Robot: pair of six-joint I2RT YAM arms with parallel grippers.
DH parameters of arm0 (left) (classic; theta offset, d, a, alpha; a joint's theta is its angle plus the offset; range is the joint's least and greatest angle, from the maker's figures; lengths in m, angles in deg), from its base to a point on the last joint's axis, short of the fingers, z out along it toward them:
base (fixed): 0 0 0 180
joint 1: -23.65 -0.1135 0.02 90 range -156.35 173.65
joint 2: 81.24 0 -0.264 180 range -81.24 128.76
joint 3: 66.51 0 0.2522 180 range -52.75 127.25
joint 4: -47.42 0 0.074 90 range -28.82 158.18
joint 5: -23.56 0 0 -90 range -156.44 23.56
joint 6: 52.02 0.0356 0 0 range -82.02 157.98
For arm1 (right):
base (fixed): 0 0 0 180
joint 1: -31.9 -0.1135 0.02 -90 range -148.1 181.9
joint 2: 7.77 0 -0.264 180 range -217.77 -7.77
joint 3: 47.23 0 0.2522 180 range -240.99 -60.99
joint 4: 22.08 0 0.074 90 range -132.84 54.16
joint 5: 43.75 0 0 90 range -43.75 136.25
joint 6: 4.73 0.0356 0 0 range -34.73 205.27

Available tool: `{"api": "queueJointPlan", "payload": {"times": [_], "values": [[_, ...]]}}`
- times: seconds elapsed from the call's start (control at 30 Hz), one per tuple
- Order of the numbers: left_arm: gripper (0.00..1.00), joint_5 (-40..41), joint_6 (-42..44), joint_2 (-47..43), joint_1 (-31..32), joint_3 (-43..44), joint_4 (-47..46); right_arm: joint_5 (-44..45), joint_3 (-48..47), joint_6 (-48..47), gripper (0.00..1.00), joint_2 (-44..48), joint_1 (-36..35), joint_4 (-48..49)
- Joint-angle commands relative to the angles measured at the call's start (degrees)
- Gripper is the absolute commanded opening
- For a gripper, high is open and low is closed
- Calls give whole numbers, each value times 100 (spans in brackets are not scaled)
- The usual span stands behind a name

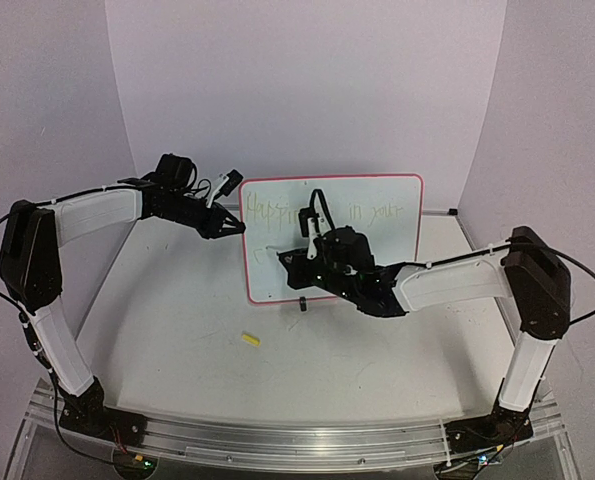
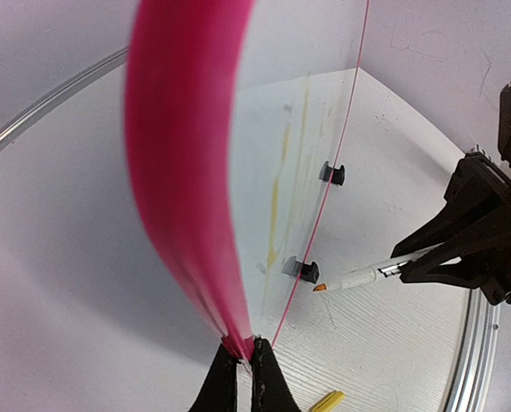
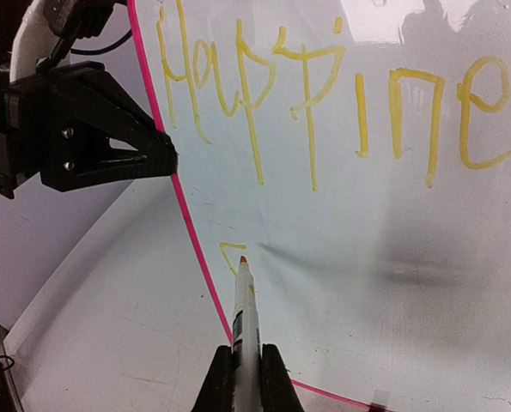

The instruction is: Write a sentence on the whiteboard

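The whiteboard (image 1: 382,265) stands upright on two black clip feet (image 2: 305,269), its border pink. My left gripper (image 1: 237,224) is shut on its left edge (image 2: 238,339). The sentence (image 3: 264,94) is in yellow marker strokes, and the top line (image 1: 277,212) is partly hidden behind my right arm. My right gripper (image 3: 247,365) is shut on a white marker (image 3: 246,313). The marker's orange tip is just off the board (image 3: 375,249) beside a short new yellow stroke (image 3: 228,250) near the lower left corner. In the left wrist view the marker (image 2: 358,277) sticks out of the right gripper (image 2: 420,259).
A yellow marker cap (image 1: 249,339) lies on the white table in front of the board, also seen as the cap (image 2: 327,401) near my left fingers. Purple walls close in the back and sides. A metal rail (image 1: 297,435) runs along the near edge.
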Motion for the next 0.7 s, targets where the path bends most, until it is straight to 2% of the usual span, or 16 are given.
{"api": "queueJointPlan", "payload": {"times": [0.0, 0.67], "values": [[0, -37, 174, -206, 75, 27, -51, 196, -378, -148, 0, 26, 50, -66], [0, -42, 175, -157, 79, 49, -51, 78, -516, 100, 0, -285, 200, -433]]}}
